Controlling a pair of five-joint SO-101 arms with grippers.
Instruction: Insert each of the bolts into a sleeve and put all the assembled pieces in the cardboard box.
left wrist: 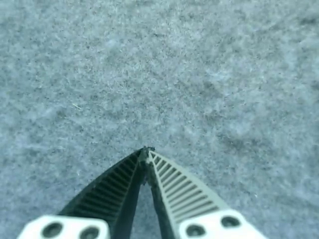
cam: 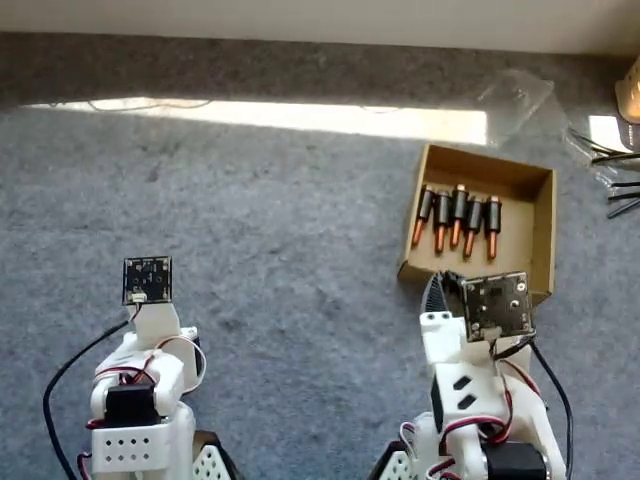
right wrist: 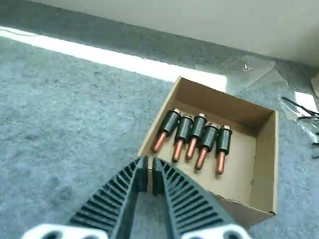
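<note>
The cardboard box (cam: 535, 232) sits on grey carpet at the right, also in the right wrist view as the cardboard box (right wrist: 262, 164). Inside it lie several assembled pieces (cam: 458, 217), copper bolts in dark sleeves, side by side; they show as assembled pieces (right wrist: 195, 135) from the right wrist. My right gripper (right wrist: 148, 166) is shut and empty, just short of the box's near wall; the right arm (cam: 480, 330) stands below the box. My left gripper (left wrist: 146, 152) is shut, empty, above bare carpet; the left arm (cam: 148, 310) is at the lower left.
A clear plastic bag (cam: 515, 97) lies beyond the box. Black cable ties (cam: 620, 190) lie at the right edge. A sunlit strip (cam: 300, 115) crosses the carpet at the far side. Open carpet (cam: 280, 230) spans the middle.
</note>
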